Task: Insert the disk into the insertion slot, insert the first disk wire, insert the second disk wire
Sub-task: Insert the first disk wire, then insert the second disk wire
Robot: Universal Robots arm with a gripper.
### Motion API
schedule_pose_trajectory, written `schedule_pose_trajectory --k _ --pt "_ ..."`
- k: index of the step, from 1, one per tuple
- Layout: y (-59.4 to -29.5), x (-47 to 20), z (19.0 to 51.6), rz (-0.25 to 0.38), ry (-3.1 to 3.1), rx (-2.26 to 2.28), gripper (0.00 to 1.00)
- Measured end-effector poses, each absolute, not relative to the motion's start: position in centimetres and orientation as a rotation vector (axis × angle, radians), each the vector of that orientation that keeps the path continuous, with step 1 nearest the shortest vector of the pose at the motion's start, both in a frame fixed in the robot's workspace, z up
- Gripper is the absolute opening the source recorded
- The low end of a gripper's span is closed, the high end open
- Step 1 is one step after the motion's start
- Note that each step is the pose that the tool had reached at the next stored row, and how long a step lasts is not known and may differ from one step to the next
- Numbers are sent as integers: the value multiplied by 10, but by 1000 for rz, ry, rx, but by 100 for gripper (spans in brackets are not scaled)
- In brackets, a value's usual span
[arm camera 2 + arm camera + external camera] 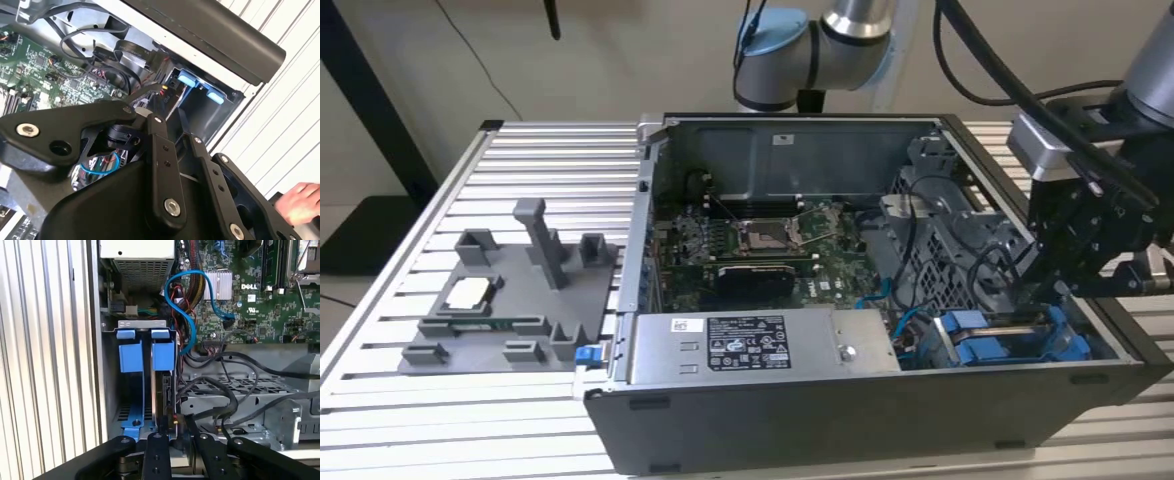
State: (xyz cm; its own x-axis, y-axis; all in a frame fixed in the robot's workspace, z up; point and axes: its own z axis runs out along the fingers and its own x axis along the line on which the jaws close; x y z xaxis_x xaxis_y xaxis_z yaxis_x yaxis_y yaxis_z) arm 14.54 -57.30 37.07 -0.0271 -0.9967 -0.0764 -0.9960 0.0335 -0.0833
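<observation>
Grey fixture tray [507,300] lay toward the exterior view's left of the insertion slot [142,325], which held the disk [163,357]. At the slot, the gripper [176,429] had its fingers nearly closed on a disk wire [173,419]; a tilted plug could jam or bend contacts.

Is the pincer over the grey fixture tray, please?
No, the pincer is at the insertion slot in the computer case, not the fixture tray.

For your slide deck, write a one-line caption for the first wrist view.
Gripper above the blue-framed disk in the insertion slot, motherboard beyond.
</observation>
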Motion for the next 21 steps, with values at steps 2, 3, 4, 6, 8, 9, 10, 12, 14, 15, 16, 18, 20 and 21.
schedule_pose_trajectory --k 2,3,4,6,8,9,10,12,14,15,16,18,20,21 --pt "-573 145 374 -10 2174 -2109 27" --pt "-573 145 376 -10 2174 -2109 27" --pt "-573 145 378 -10 2174 -2109 27" --pt "-573 145 379 -10 2174 -2109 27" --pt "-573 145 379 -10 2174 -2109 27" --pt "-573 145 379 -10 2174 -2109 27" --pt "-573 145 380 -10 2174 -2109 27" --pt "-573 145 380 -10 2174 -2109 27" --pt "-572 145 380 -10 2174 -2109 27" --pt "-572 145 380 -10 2174 -2109 27" --pt "-571 146 380 -10 2174 -2109 27" --pt "-570 147 380 -10 2174 -2109 27" --pt "-569 149 380 -10 2174 -2109 27" --pt "-567 150 380 -10 2174 -2109 27"
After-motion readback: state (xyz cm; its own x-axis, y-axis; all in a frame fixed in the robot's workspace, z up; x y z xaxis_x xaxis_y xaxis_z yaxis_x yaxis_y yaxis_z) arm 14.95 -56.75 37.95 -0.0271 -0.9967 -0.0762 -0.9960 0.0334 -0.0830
